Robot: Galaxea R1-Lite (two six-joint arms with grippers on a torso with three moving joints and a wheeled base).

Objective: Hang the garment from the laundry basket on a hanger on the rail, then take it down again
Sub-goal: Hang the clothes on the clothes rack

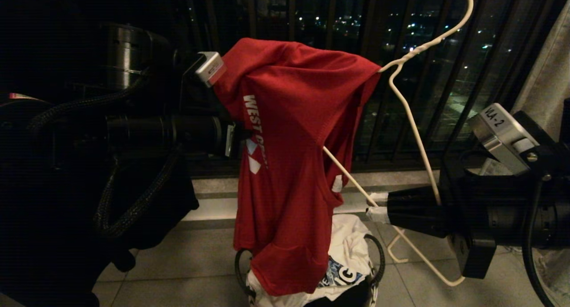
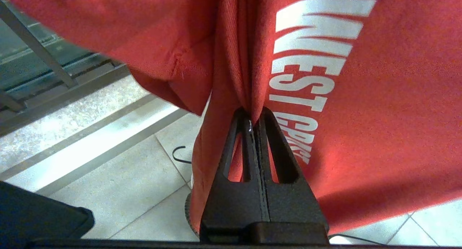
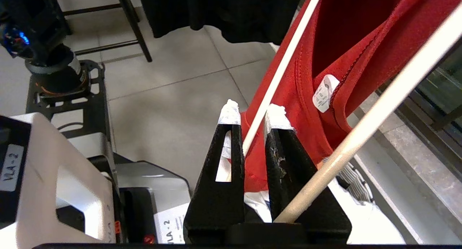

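2 grippers share the work: the left gripper (image 2: pixel 254 115) is clenched on a fold of the red T-shirt (image 1: pixel 285 133), the right gripper (image 3: pixel 252 112) grasps the wire hanger (image 1: pixel 414 124) above the basket (image 1: pixel 376 258). Dressing the hanger is underway; next, the shirt likely needs pulling across the bare shoulder.

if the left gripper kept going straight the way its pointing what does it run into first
The left gripper is already shut on a fold of the red T-shirt, so it would push further into that cloth first. What lies behind the cloth is hidden.

Pale tiled floor (image 1: pixel 187 262), laundry basket (image 1: pixel 376 258) standing on it
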